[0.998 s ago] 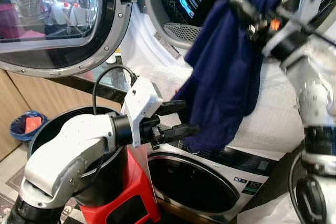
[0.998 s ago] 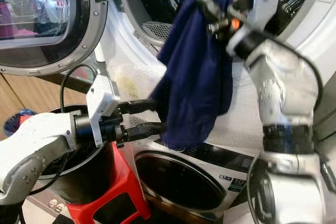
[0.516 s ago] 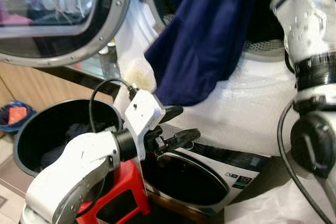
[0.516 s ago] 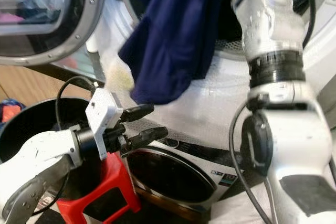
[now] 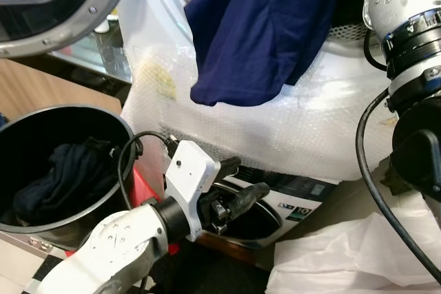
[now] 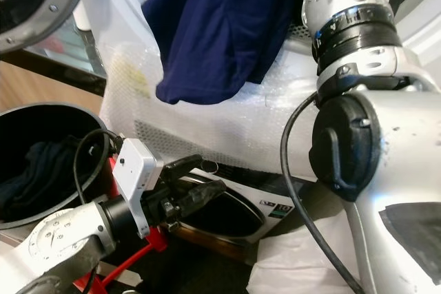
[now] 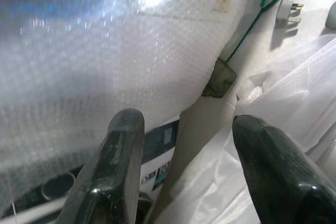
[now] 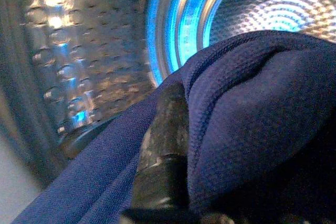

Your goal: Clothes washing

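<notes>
Left eye view, nearest: left gripper (image 5: 242, 182) held low before the lower machine, two black fingers parted, nothing between them; white wrist block behind, black cable looping from it.
Left wrist view: both fingers (image 7: 117, 161) well apart, pointing at bubble wrap (image 7: 105, 61) with white plastic sheeting (image 7: 278, 103) beside; green cord and a plug at the picture's edge.
Beside the left arm: black bucket (image 5: 103, 118) on a red stool (image 6: 153, 242), dark clothes (image 5: 65, 177) heaped inside.
Lower machine: round door (image 6: 220, 215) and control strip partly covered by the left gripper.
Above it: bubble wrap over the white front, a yellowish stain near its left part.
Task item: navy garment (image 5: 262, 29) hanging from the upper drum's mouth, lower hem loose over the bubble wrap, upper part cut off by the frame.
Right arm: silver forearm (image 6: 348, 5) rising out of the top of the frame.
Right wrist view: one black finger of the right gripper (image 8: 163, 145) with navy cloth draped against and over it, lit drum wall (image 8: 68, 66) behind; second finger hidden, so clamped or released cannot be told.
Change from half a second ago: whole scene higher in the head views, porthole door (image 5: 55, 12) now mostly cut off, bucket contents more exposed, garment's hem higher on the machine front; left fingers parted as before.
</notes>
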### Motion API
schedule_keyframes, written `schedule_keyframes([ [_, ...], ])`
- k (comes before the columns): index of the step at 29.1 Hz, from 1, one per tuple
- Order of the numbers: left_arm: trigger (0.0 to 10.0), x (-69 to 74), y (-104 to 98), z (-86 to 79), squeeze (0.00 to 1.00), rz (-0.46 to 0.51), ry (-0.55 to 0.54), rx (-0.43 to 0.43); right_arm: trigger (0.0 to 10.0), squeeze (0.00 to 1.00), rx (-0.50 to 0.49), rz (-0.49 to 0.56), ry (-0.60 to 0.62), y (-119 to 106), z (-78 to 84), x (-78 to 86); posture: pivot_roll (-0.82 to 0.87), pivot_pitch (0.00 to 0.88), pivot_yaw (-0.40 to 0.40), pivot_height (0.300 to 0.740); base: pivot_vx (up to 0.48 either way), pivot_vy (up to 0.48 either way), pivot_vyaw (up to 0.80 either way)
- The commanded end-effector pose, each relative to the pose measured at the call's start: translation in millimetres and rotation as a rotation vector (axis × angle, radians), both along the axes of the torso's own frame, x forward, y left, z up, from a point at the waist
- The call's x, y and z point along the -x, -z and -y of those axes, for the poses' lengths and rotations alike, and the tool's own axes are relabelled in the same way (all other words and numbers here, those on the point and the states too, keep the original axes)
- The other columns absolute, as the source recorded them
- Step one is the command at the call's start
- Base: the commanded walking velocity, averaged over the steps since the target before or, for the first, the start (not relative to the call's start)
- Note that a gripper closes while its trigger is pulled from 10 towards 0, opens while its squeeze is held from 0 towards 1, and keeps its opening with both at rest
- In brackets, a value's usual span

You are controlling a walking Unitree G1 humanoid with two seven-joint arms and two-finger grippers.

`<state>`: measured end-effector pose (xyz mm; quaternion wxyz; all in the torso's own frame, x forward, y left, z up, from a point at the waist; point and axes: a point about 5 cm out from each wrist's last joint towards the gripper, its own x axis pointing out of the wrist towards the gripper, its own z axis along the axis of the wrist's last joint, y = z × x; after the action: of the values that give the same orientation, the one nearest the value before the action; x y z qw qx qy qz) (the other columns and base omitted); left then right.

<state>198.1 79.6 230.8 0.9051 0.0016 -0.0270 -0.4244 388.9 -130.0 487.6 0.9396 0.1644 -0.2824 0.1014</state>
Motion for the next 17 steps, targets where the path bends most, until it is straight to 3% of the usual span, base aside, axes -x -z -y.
schedule_keyframes([
  [1,10.0,8.8,0,5.1,0.00,-0.006,0.019,0.006,10.0,0.00,-0.077,0.082,0.037,-25,11.5,13.1,0.10,0.278,-0.226,0.740,0.000,0.000,0.00],
  [3,10.0,11.5,2,5.9,0.00,-0.024,-0.001,0.018,10.0,0.00,-0.170,0.116,0.069,-36,22.1,19.9,0.10,0.279,-0.232,0.740,0.000,0.000,0.00],
  [4,10.0,11.5,2,5.9,0.00,-0.024,-0.001,0.018,10.0,0.00,-0.170,0.116,0.069,-36,22.1,19.9,0.10,0.279,-0.232,0.740,0.000,0.000,0.00],
  [7,10.0,16.1,6,8.3,0.00,-0.060,-0.028,0.044,10.0,0.00,-0.311,0.210,0.120,-55,47.1,35.7,0.10,0.266,-0.247,0.740,0.000,0.000,0.00],
  [10,10.0,18.5,6,9.5,0.00,-0.070,-0.035,0.051,10.0,0.00,-0.355,0.235,0.140,-60,56.5,41.2,0.11,0.260,-0.247,0.740,0.000,0.000,0.00],
  [14,10.0,20.9,7,12.6,0.00,-0.091,-0.049,0.068,10.0,0.00,-0.556,0.403,0.175,-83,99.5,71.6,0.12,0.235,-0.251,0.740,0.000,0.000,0.00],
  [17,10.0,20.7,7,12.8,0.00,-0.096,-0.057,0.074,10.0,0.00,-0.589,0.427,0.150,-86,103.2,75.6,0.12,0.234,-0.250,0.740,0.000,0.000,0.00],
])
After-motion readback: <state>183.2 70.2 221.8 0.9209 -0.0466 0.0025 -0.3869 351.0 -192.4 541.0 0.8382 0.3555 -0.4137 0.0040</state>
